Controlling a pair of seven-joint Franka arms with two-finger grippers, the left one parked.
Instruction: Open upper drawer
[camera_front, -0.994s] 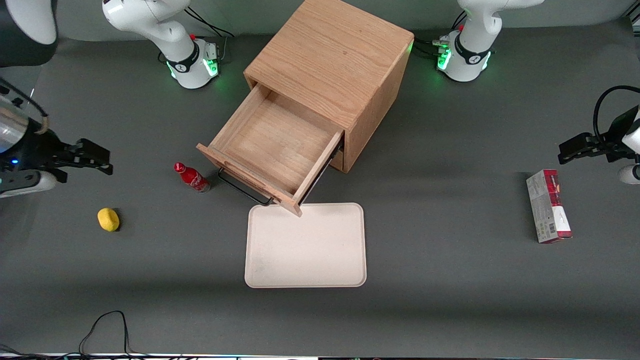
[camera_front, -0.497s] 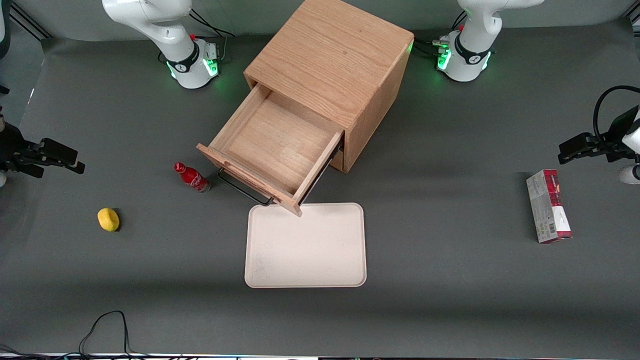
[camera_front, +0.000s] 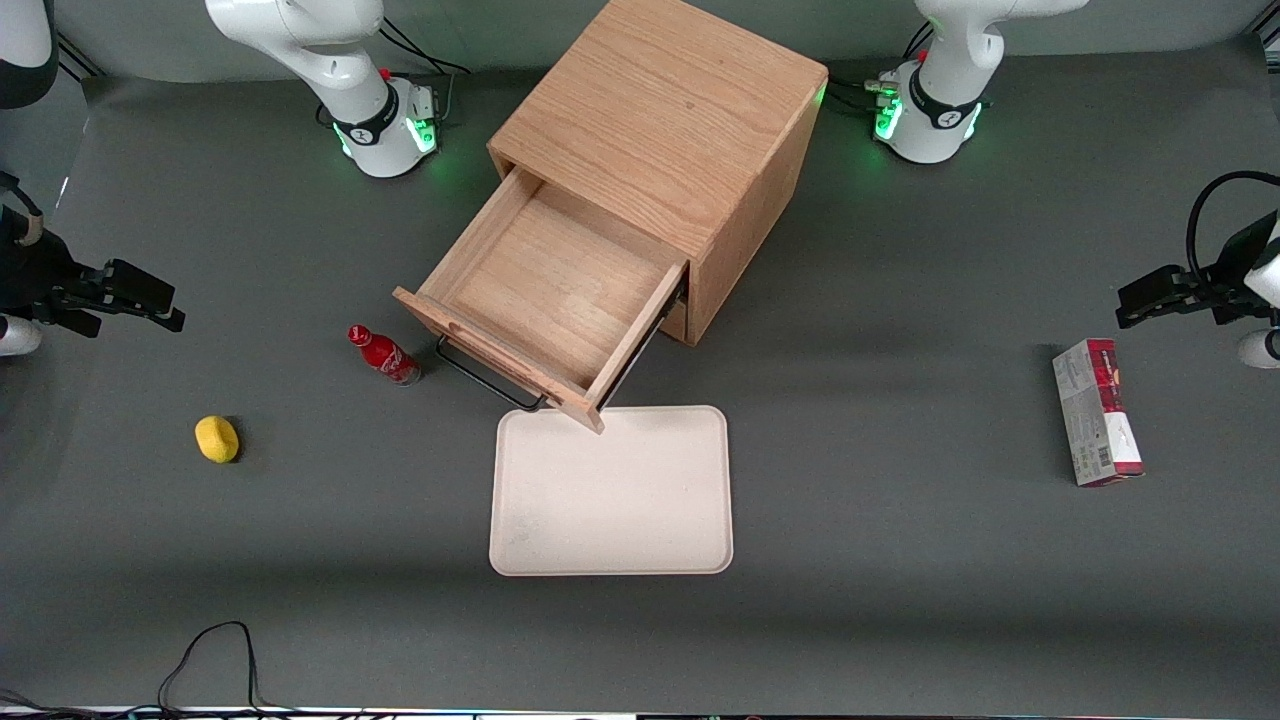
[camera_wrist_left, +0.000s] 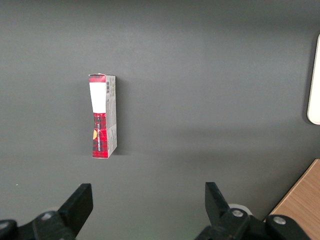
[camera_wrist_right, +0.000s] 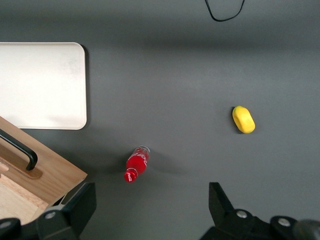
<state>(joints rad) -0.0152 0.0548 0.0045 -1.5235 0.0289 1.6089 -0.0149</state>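
Observation:
The light oak cabinet (camera_front: 665, 130) stands at the table's middle. Its upper drawer (camera_front: 545, 290) is pulled far out, with its shallow wooden tray empty. The black bar handle (camera_front: 487, 385) hangs below the drawer front. In the right wrist view the drawer front (camera_wrist_right: 47, 175) and handle (camera_wrist_right: 20, 147) also show. My gripper (camera_front: 165, 305) is open and empty, well away from the drawer toward the working arm's end of the table, above bare mat. Its fingers (camera_wrist_right: 80, 202) stand wide apart. The lower drawer is hidden under the upper one.
A red bottle (camera_front: 385, 357) lies beside the handle, between drawer and gripper. A yellow object (camera_front: 217, 439) lies nearer the front camera than the gripper. A cream tray (camera_front: 610, 490) lies in front of the drawer. A red box (camera_front: 1097, 412) lies toward the parked arm's end.
My gripper has drawn back from the drawer toward the working arm's end of the table, then come slightly back. The drawer, bottle and tray have not moved.

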